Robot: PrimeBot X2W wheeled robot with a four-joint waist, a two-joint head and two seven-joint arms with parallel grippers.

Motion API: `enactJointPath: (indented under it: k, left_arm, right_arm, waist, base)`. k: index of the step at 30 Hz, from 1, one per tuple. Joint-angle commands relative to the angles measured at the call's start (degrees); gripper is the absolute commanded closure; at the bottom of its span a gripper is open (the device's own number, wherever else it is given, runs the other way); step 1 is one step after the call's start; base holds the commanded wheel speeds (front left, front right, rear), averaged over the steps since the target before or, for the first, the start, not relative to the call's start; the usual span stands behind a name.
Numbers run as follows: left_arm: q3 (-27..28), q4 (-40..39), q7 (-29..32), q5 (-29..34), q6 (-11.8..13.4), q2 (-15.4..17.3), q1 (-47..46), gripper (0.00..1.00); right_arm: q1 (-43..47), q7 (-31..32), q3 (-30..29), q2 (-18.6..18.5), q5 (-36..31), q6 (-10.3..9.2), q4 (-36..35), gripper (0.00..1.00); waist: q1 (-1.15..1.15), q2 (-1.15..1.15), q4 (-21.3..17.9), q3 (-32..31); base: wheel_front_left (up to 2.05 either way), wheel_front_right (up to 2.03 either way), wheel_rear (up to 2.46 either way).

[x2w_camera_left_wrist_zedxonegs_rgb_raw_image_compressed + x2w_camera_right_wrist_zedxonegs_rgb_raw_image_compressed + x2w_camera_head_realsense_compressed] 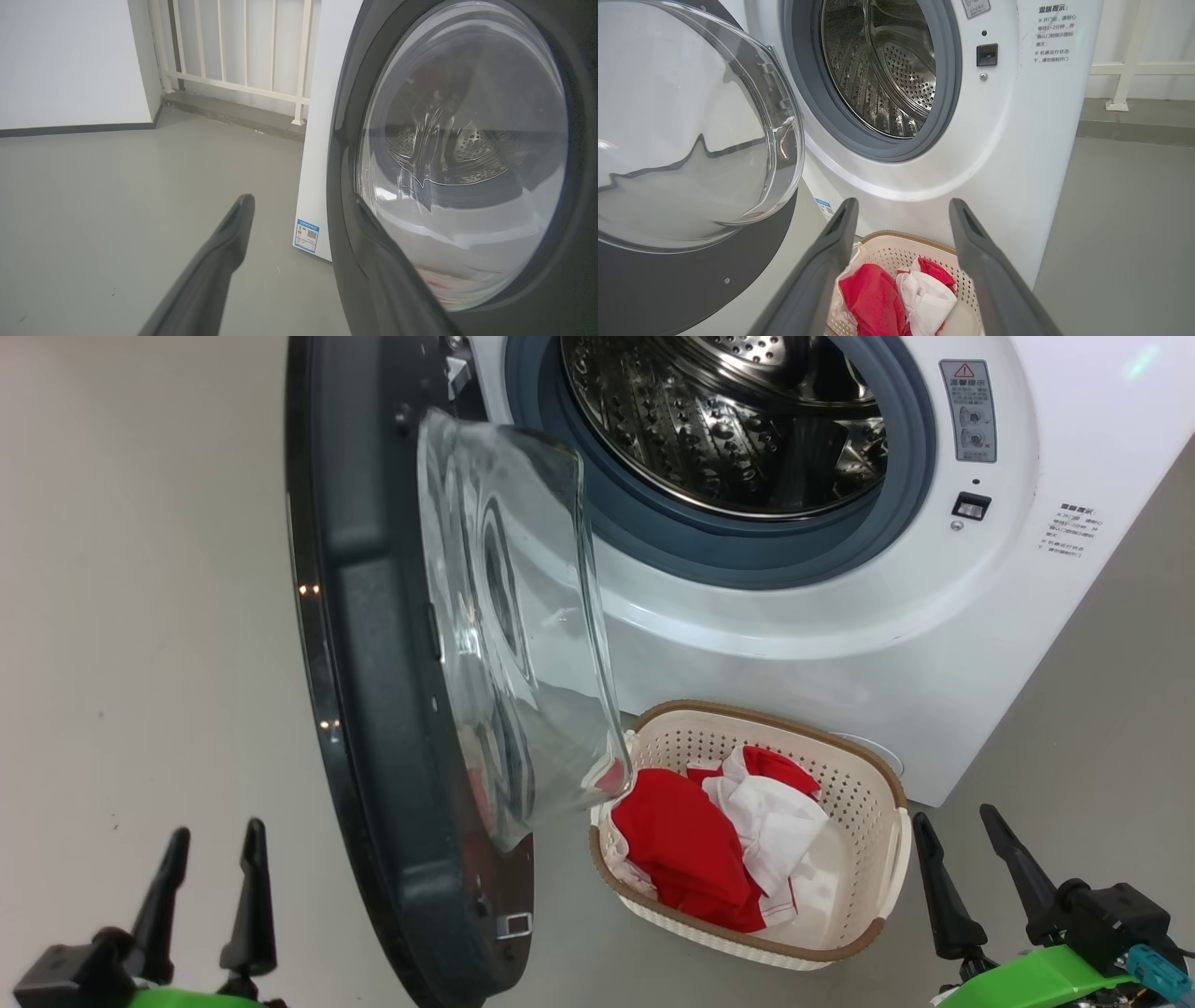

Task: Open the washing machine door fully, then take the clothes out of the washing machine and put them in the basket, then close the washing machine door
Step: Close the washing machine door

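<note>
The washing machine (840, 644) has its steel drum (738, 420) showing, with no fabric visible in the part I see. The washing machine door (373, 709) stands swung out, edge-on to me, its glass bowl (513, 644) bulging toward the machine. On the floor in front sits the basket (868, 784), holding the red and white clothes (700, 840). My left gripper (215, 833) is open at the lower left, left of the door. My right gripper (953, 814) is open just right of the basket. The right wrist view looks over the clothes (878, 289) toward the drum (878, 70).
In the left wrist view the door's black rim (341, 140) is close beside the right finger of my left gripper (303, 200). A white railing (233, 46) and a wall (70, 60) stand behind grey floor (117, 210). Another railing (1134, 70) runs right of the machine.
</note>
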Motion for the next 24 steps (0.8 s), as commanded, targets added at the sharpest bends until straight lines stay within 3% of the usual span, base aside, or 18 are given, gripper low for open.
enactJointPath:
  k: [1,23,24]
  left_arm:
    - [2.1,-0.8,-0.7,0.6,-0.3,0.9,-0.3,0.00]
    - [3.0,0.4,-0.7,-2.6,-0.3,0.7,-1.5,0.00]
    - [3.2,0.1,-0.7,-4.0,-0.3,0.6,-1.8,0.06]
  right_arm:
    - [-0.8,-0.4,1.1,-0.5,-0.2,0.28,-1.5,0.00]
    - [-1.1,-0.4,1.0,0.1,-0.3,0.28,-1.3,0.00]
    - [-1.1,-0.4,1.1,0.1,-0.3,0.28,-1.3,0.00]
  waist:
    - [0.00,0.00,0.0,0.0]
    - [0.00,0.00,0.3,0.4]
    - [0.00,0.00,0.3,0.4]
  base:
    - [0.00,0.00,0.00]
    - [0.00,0.00,0.00]
    - [0.00,0.00,0.00]
